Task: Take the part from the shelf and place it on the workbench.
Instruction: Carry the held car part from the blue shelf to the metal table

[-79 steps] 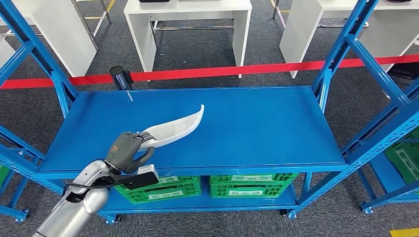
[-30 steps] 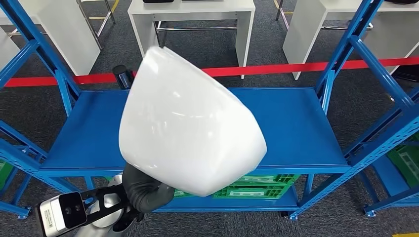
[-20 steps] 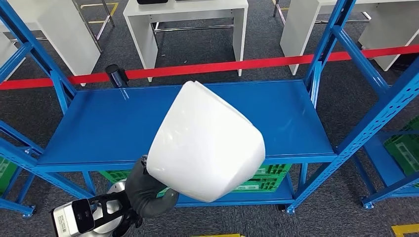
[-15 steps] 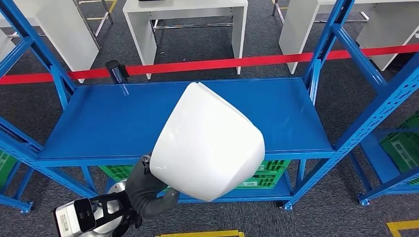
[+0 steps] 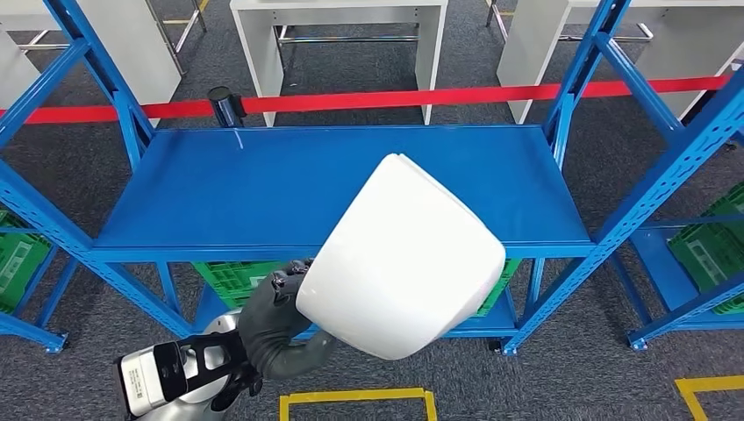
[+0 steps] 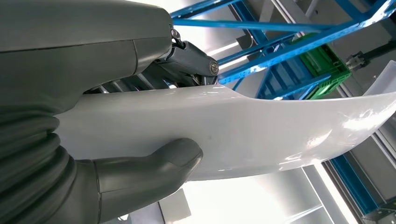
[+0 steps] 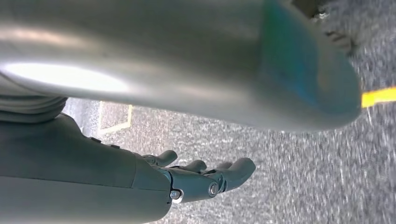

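Left hand (image 5: pixel 279 323) grips white part (image 5: pixel 404 259) by thin rim, holding it aloft off shelf (image 5: pixel 263 189), in front of its front edge. Right hand (image 7: pixel 205 179) hangs empty, fingers loosely apart. Part likely light, rigid, glossy-slippery shell; rim pinch best.

White part (image 5: pixel 399 259) hiding shelf (image 5: pixel 219 189) front edge (and green crates (image 5: pixel 230 279) below), left robot hand (image 5: pixel 276 320) fingers partly covered
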Controlling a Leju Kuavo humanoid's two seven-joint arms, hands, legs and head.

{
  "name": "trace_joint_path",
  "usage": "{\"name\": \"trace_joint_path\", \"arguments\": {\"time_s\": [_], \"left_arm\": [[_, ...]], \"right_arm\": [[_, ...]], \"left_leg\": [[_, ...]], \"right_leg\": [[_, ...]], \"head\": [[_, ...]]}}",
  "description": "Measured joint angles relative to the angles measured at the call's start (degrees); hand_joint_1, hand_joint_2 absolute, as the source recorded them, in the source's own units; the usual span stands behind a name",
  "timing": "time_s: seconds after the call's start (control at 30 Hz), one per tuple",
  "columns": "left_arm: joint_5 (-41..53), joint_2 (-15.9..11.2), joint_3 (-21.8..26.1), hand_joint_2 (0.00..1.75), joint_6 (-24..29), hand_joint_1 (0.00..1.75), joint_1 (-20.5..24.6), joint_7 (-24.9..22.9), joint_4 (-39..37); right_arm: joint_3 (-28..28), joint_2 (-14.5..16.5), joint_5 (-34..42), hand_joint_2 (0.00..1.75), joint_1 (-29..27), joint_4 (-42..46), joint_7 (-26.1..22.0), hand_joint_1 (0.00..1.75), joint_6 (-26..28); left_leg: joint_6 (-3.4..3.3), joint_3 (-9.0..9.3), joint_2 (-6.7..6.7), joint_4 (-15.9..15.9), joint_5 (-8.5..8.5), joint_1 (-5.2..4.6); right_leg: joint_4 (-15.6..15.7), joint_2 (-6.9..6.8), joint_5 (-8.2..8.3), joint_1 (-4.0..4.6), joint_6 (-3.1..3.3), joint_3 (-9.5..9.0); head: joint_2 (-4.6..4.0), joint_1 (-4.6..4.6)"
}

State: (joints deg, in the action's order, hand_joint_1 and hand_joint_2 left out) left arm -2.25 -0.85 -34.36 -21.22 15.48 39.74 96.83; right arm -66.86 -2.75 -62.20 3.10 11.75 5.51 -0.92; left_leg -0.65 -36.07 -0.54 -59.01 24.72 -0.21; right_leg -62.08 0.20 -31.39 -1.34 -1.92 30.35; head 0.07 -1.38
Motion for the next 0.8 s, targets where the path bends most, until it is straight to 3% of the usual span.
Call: {"name": "trace_joint_path", "arguments": {"time_s": [0.07,0.13,0.17,0.23,0.3,0.33,0.37,0.4,0.47,0.53,0.57,0.63,0.67,0.7,0.8], "left_arm": [[-0.01,0.15,-0.02,1.75,-0.08,1.75,0.26,-0.01,-0.04],[-0.02,0.20,-0.04,1.75,-0.23,1.75,0.48,0.00,-0.14],[-0.06,0.20,-0.05,1.75,-0.31,1.75,0.60,0.00,-0.23],[-0.24,0.18,-0.10,1.75,-0.52,1.75,0.92,0.02,-0.53],[-0.62,0.17,-0.16,1.75,-0.63,1.75,1.23,0.04,-0.94],[-0.83,0.17,-0.20,1.75,-0.62,1.75,1.36,0.03,-1.19],[-1.00,0.17,-0.26,1.75,-0.56,1.75,1.52,-0.06,-1.43],[-1.12,0.18,-0.33,1.75,-0.48,1.75,1.74,-0.25,-1.65],[-1.32,0.20,-0.57,1.75,-0.32,1.75,2.39,-0.76,-1.93],[-1.64,0.27,-0.94,1.75,-0.30,1.75,3.24,-1.10,-2.12],[-1.83,0.30,-1.16,1.75,-0.31,1.75,3.63,-1.18,-2.29],[-2.17,0.33,-1.62,1.75,-0.34,1.75,4.28,-1.25,-2.82],[-2.32,0.37,-1.88,1.75,-0.36,1.75,4.64,-1.29,-3.11],[-2.45,0.46,-2.16,1.75,-0.37,1.75,5.01,-1.37,-3.33],[-2.78,0.79,-3.04,1.75,-0.38,1.75,5.73,-1.87,-3.75]], "right_arm": [[-0.14,-0.20,0.00,0.00,-0.06,0.02,0.01,0.00,0.03],[-0.26,-0.30,0.03,0.00,-0.12,0.03,0.28,0.00,0.20],[-0.32,-0.32,0.12,0.00,-0.09,0.03,0.44,0.00,0.31],[-0.51,-0.38,0.41,0.00,-0.04,0.04,0.54,0.00,0.42],[-0.66,-0.42,0.69,0.00,-0.10,0.04,0.03,0.00,0.31],[-0.70,-0.42,0.77,0.00,-0.14,0.04,-0.34,0.00,0.19],[-0.70,-0.41,0.80,0.00,-0.16,0.04,-0.78,0.00,0.05],[-0.70,-0.40,0.81,0.00,-0.16,0.03,-1.12,0.00,-0.09],[-0.70,-0.32,0.89,0.00,-0.12,0.03,-1.47,0.00,-0.28],[-0.76,-0.16,1.05,0.00,-0.10,0.03,-1.68,0.00,-0.40],[-0.85,-0.09,1.18,0.00,-0.09,0.03,-1.92,0.00,-0.44],[-1.15,0.01,1.62,0.00,-0.10,0.03,-2.65,0.00,-0.42],[-1.37,0.08,1.92,0.00,-0.11,0.03,-3.02,0.00,-0.37],[-1.60,0.20,2.26,0.00,-0.12,0.03,-3.27,0.00,-0.31],[-2.27,0.42,3.24,0.00,-0.06,0.03,-3.45,0.00,-0.09]], "left_leg": [[0.65,-0.54,-0.02,-0.56,-0.51,-0.13],[1.37,-0.71,0.09,-0.62,-0.97,-0.04],[1.75,-1.02,0.17,-1.03,-0.38,0.05],[2.45,-2.42,0.28,-4.91,3.85,0.28],[2.89,-4.17,0.29,-11.89,9.13,0.40],[2.96,-4.45,0.29,-14.68,10.26,0.42],[2.91,-3.93,0.30,-15.90,10.07,0.41],[2.73,-2.42,0.31,-15.14,8.90,0.39],[1.92,3.17,0.37,-8.34,6.52,0.22],[1.18,8.07,0.44,-0.78,6.58,-0.16],[0.91,9.05,0.47,1.13,6.98,-0.39],[0.29,8.81,0.45,1.96,6.36,-0.55],[-0.17,8.48,0.34,2.21,5.75,-0.49],[-0.68,7.99,0.23,2.45,5.02,-0.37],[-1.50,5.71,0.02,2.58,2.93,-0.35]], "right_leg": [[2.58,0.22,-0.68,0.24,0.94,-1.29],[2.56,0.18,-0.09,0.22,1.89,-0.65],[2.59,0.08,0.40,0.15,2.33,-0.19],[2.73,-0.15,1.59,0.01,2.98,1.11],[2.71,-0.21,2.82,0.03,3.13,2.68],[2.68,-0.24,3.46,0.05,3.09,3.51],[2.65,-0.26,4.08,0.08,3.03,4.32],[2.64,-0.27,4.68,0.13,2.94,5.08],[2.62,-0.26,5.81,0.22,2.68,6.17],[2.69,-0.24,6.86,0.25,2.16,6.66],[2.85,-0.26,7.38,0.16,1.79,6.75],[3.31,-0.25,8.34,-0.01,0.99,6.76],[3.19,-0.21,8.08,-0.09,0.69,6.96],[2.27,-0.16,6.77,-0.11,0.47,7.41],[-6.51,-0.09,-1.12,-0.14,0.07,10.10]], "head": [[0.00,0.04],[0.00,-0.03],[0.00,-0.10],[0.00,-0.38],[0.00,-0.68],[0.00,-0.74],[0.00,-0.79],[0.00,-0.85],[0.00,-0.92],[0.00,-0.91],[0.00,-0.96],[0.00,-1.03],[0.00,-1.08],[0.00,-0.99],[0.00,-0.55]]}}
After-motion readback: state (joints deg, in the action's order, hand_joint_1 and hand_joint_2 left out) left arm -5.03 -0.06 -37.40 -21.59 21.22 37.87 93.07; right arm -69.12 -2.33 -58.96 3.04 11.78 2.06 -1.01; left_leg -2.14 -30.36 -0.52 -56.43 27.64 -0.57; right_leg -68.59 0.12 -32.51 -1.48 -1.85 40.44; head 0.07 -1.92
